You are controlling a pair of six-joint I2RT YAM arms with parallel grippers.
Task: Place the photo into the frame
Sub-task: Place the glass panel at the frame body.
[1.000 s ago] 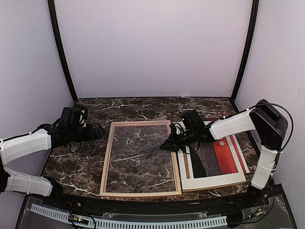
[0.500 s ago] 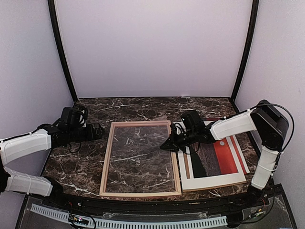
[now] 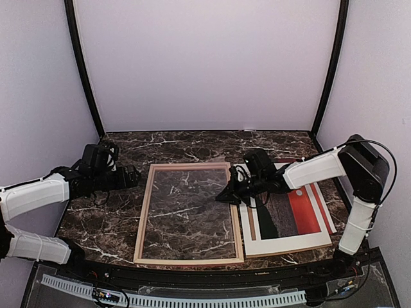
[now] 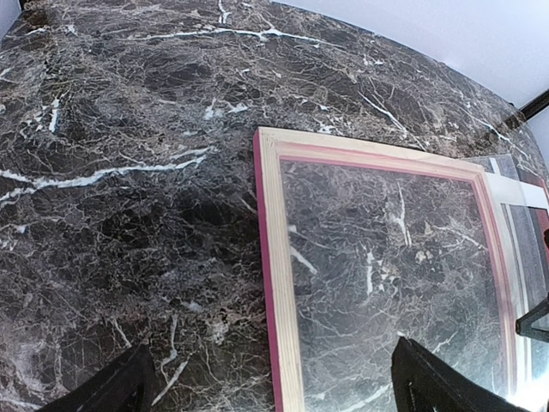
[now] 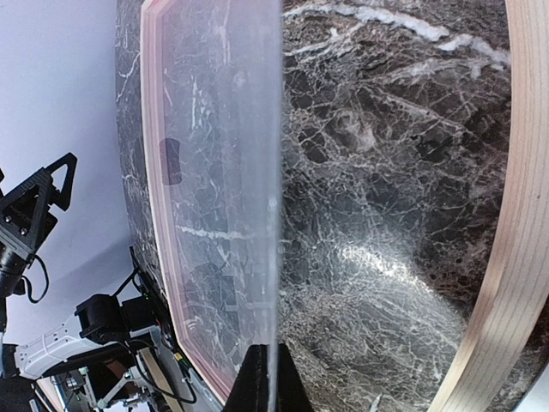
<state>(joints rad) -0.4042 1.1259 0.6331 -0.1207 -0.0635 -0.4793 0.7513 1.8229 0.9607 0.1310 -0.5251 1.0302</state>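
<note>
Nothing shifts over the last second that you can make out. Both arms sit where they were, and the frame [image 3: 144,218] and the photo [image 3: 306,208] lie as before. Your right gripper [image 3: 225,196] stays pinched tight at the frame's right rail. The right wrist view shows its tips closed on the edge of what looks like a clear sheet [image 5: 214,172], which slants over the frame's opening. Your left gripper [image 3: 132,175] hangs spread wide and empty just off the frame's left side. The frame rests pale side up on the marble table [image 3: 192,142]. The photo lies face up just to its right, partly under your right arm, and is not yet inside. Treat this as a pause: the photo step is untouched, and the sheet probably needs settling or clearing first.
</note>
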